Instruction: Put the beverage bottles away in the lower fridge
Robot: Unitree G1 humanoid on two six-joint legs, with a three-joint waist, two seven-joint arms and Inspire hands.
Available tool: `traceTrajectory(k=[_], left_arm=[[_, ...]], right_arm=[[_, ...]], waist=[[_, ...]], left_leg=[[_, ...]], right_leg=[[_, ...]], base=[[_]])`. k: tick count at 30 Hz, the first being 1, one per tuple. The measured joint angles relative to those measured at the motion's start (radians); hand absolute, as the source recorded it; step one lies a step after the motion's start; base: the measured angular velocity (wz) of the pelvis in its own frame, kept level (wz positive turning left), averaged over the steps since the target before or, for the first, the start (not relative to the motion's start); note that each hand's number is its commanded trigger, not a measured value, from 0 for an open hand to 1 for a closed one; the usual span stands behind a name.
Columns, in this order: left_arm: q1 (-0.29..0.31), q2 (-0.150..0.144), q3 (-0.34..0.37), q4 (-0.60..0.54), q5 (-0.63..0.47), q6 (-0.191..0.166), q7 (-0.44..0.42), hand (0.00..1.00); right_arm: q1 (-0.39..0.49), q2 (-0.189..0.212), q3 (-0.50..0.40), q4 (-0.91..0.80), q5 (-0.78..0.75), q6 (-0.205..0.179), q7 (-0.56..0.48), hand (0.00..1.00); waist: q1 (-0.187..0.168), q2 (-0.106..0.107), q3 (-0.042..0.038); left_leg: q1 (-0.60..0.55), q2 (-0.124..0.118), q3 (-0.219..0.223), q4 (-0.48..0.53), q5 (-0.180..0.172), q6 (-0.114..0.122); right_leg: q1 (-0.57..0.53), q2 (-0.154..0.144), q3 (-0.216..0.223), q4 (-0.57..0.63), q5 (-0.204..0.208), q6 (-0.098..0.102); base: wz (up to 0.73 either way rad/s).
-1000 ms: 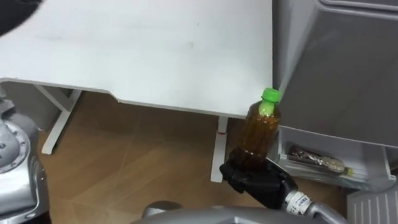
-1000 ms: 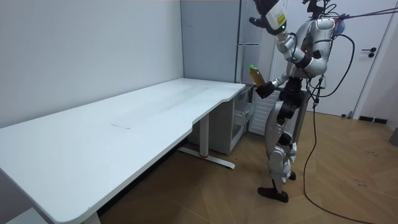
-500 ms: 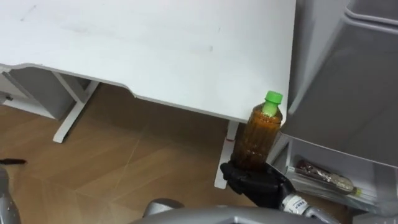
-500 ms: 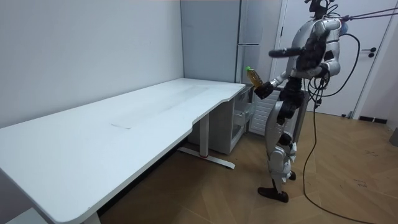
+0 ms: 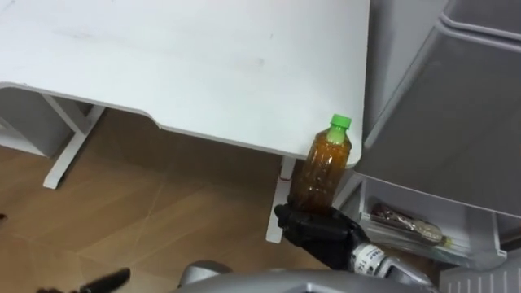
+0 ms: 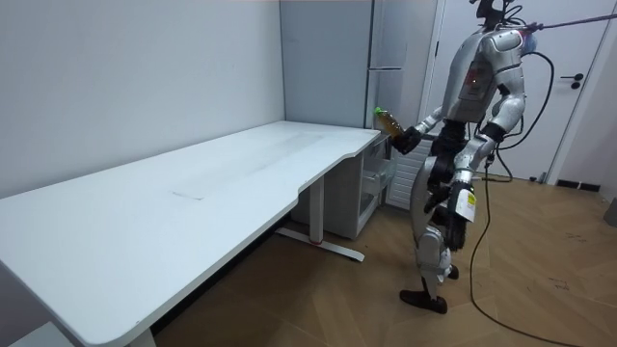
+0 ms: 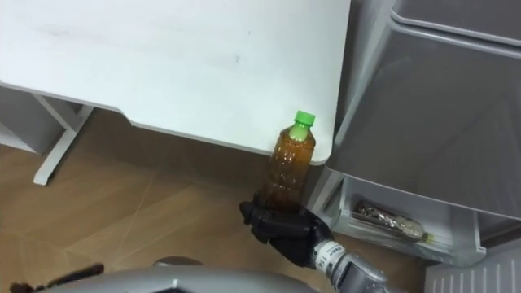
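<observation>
Left eye view: right hand (image 5: 319,234) clasps the green-capped tea bottle (image 5: 320,171) by its base beside the open lower fridge (image 5: 411,202); placing it inside remains undone.

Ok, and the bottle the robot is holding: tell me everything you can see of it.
The bottle looks like clear plastic, filled almost to the neck with amber-brown drink and closed with a bright green cap. It has a rounded shoulder, and no label can be made out. It is tilted well off upright, its top leaning away from the robot toward the table corner. The right hand is curled round its lower part and holds it in the air by the table corner. Nothing else touches it.
</observation>
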Motion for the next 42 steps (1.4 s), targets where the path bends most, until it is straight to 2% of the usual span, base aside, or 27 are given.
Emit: traceTrajectory(k=[2,4,5,7,8,12,15,18,20,23,30,36,38,42], left_arm=[[0.004,0.0,0.0,0.099,-0.001,0.042,-0.089,0.0],[0.003,-0.006,0.0,0.146,0.001,0.072,-0.152,0.0],[0.003,-0.008,-0.001,0.16,0.001,0.099,-0.195,0.0],[-0.005,-0.009,-0.002,0.185,0.003,0.13,-0.254,0.0],[-0.011,-0.011,-0.008,0.193,0.003,0.144,-0.284,0.0],[-0.04,-0.02,-0.028,0.21,0.022,0.167,-0.349,0.0],[-0.079,-0.022,-0.076,0.237,0.058,0.184,-0.374,0.0],[-0.09,-0.031,-0.097,0.244,0.097,0.189,-0.401,0.0],[-0.093,-0.035,-0.101,0.241,0.143,0.195,-0.407,0.0],[-0.107,-0.035,-0.1,0.241,0.206,0.199,-0.413,0.0],[-0.133,-0.038,-0.118,0.237,0.227,0.194,-0.408,0.0],[-0.14,-0.037,-0.115,0.226,0.268,0.187,-0.4,0.0],[-0.136,-0.037,-0.115,0.226,0.269,0.183,-0.397,0.0],[-0.132,-0.041,-0.107,0.225,0.288,0.176,-0.39,0.0]], right_arm=[[-0.017,-0.002,-0.01,0.024,-0.015,0.006,-0.005,1.0],[-0.018,-0.007,-0.022,0.036,-0.062,0.007,-0.005,1.0],[-0.019,-0.007,-0.031,0.047,-0.096,0.013,-0.007,1.0],[-0.019,-0.011,-0.038,0.06,-0.15,0.032,-0.011,1.0],[-0.019,-0.017,-0.041,0.066,-0.177,0.04,-0.013,1.0],[-0.02,-0.029,-0.051,0.071,-0.262,0.049,-0.025,1.0],[-0.021,-0.025,-0.051,0.076,-0.28,0.05,-0.064,1.0],[-0.022,-0.02,-0.062,0.075,-0.302,0.05,-0.093,1.0],[-0.024,-0.003,-0.1,0.066,-0.355,0.049,-0.136,1.0],[-0.025,0.012,-0.155,0.041,-0.449,0.049,-0.218,1.0],[-0.028,0.018,-0.195,-0.015,-0.668,0.03,-0.349,1.0],[-0.02,0.035,-0.211,0.014,-0.657,0.028,-0.457,1.0],[-0.015,0.045,-0.212,0.046,-0.624,0.024,-0.494,1.0],[-0.011,0.054,-0.217,0.119,-0.548,0.017,-0.56,1.0]], waist=[[-0.014,0.003,0.0007],[-0.024,0.01,0.0008],[-0.042,0.014,0.0023],[-0.057,0.016,0.0017],[-0.07,0.02,0.0056],[-0.096,0.021,0.0054],[-0.119,0.019,0.0052],[-0.148,0.018,0.0048],[-0.181,0.018,0.0045],[-0.209,0.019,0.0043],[-0.237,0.02,0.0015],[-0.248,0.021,0.0036],[-0.26,0.022,0.0042],[-0.259,0.022,0.0019]], left_leg=[[-0.013,0.0,-0.001,-0.001,0.0,0.0],[-0.024,0.001,0.001,-0.001,-0.002,0.001],[-0.032,0.001,-0.002,0.004,-0.002,0.002],[-0.045,0.003,-0.004,0.011,-0.002,0.002],[-0.054,0.004,-0.004,0.021,-0.004,0.002],[-0.061,0.004,0.004,0.024,-0.004,0.002],[-0.059,0.004,0.011,0.023,-0.004,0.002],[-0.049,0.004,0.019,0.022,-0.004,0.003],[-0.052,0.004,0.019,0.024,-0.004,0.003],[-0.048,0.004,0.02,0.022,-0.004,0.003],[-0.046,0.007,0.041,0.017,-0.004,0.003],[-0.033,0.007,0.056,0.001,-0.005,0.004],[-0.032,0.007,0.056,0.001,-0.005,0.004],[-0.029,0.007,0.058,-0.001,-0.005,0.004]], right_leg=[[-0.008,0.0,-0.001,0.001,0.0,0.0],[-0.018,0.0,0.002,0.005,0.0,0.0],[-0.02,0.0,-0.004,0.005,0.0,0.0],[-0.03,0.001,-0.005,0.01,0.0,0.0],[-0.038,0.001,-0.006,0.017,0.0,0.0],[-0.052,0.001,0.008,0.02,0.0,0.0],[-0.052,0.0,0.015,0.019,0.0,0.0],[-0.05,0.0,0.026,0.019,0.0,0.0],[-0.051,0.0,0.024,0.017,0.0,0.001],[-0.051,0.0,0.026,0.019,0.0,0.001],[-0.068,0.001,0.052,0.027,0.0,0.001],[-0.065,0.0,0.065,0.029,-0.002,0.003],[-0.059,0.001,0.066,0.021,-0.001,0.004],[-0.062,0.001,0.068,0.022,-0.001,0.004]], base=[[0.02],[0.02],[0.08],[0.06],[0.0],[-0.08],[-0.07],[-0.08],[0.0],[0.0],[-0.09],[-0.07],[0.0],[0.0]])
